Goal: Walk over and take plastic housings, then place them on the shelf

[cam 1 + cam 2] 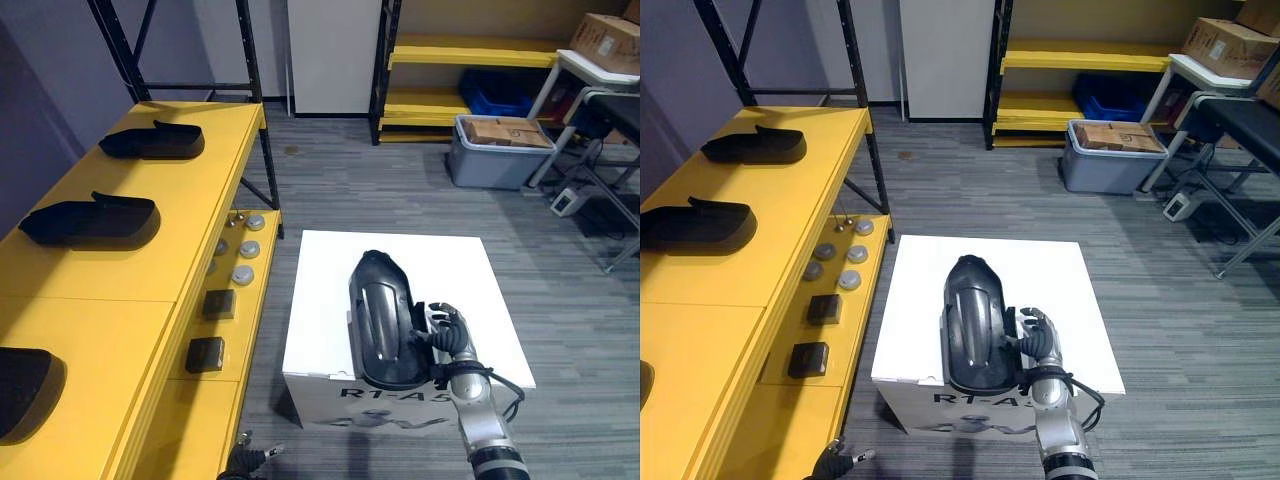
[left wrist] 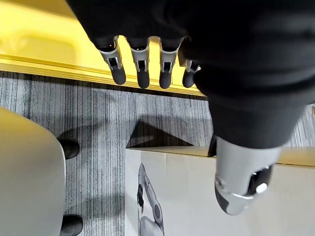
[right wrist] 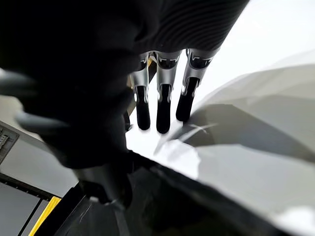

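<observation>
The black plastic housing (image 1: 385, 320) lies lengthwise on top of a white box (image 1: 330, 270) on the grey floor, its narrow end pointing away from the robot and its wider end reaching the box's near edge. The right hand (image 1: 447, 332) sits just beside the housing's right rim, near that wider end, with the fingertips up against the rim. In the right wrist view its fingers (image 3: 162, 105) run out almost straight over the white top and the thumb sits by the dark shell – nothing is curled round the housing. The left hand (image 2: 140, 64) hangs low beside the yellow shelf (image 1: 150, 290), fingers straight and relaxed, holding nothing. Three more black housings (image 1: 152, 142) lie on the shelf's top level, well apart from the box. On the shelf's lower level are round silvery parts (image 1: 245, 250) and two dark blocks (image 1: 205, 353). The box's front face carries dark lettering (image 1: 385, 395), partly cut off by the right wrist and forearm. A cardboard carton (image 1: 605, 40) at the far right bears a small label – too small to make out.
</observation>
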